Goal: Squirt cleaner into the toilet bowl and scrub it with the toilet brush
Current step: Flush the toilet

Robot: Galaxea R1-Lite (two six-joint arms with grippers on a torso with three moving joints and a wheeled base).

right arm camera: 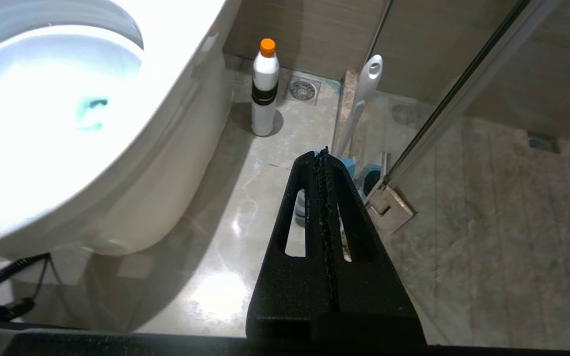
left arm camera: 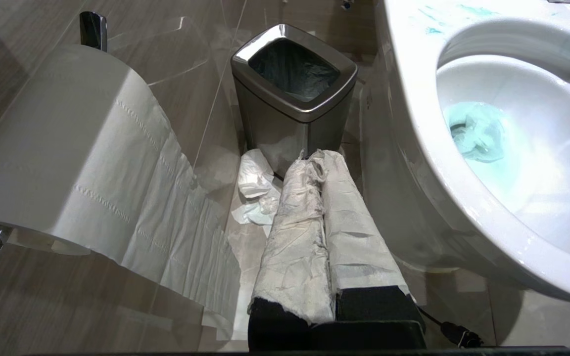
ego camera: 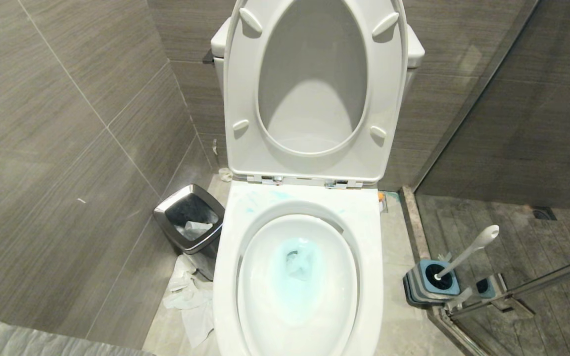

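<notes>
Already the cleaner [ego camera: 297, 269] is tinting the toilet bowl [ego camera: 364, 232] at centre frame. The right gripper [right arm camera: 322, 154], pressed closed and empty, is facing the toilet brush [ego camera: 468, 250] at lower right; it should be opening, then clasping the handle mid-length.

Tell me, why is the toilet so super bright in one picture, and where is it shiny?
In the right wrist view glare washes out the toilet bowl, hiding its detail; the wet-looking floor mirrors a light patch there. In the head view the toilet bowl is evenly lit, blue cleaner clear. In the left wrist view the steel bin gleams and the wall tiles reflect.
</notes>
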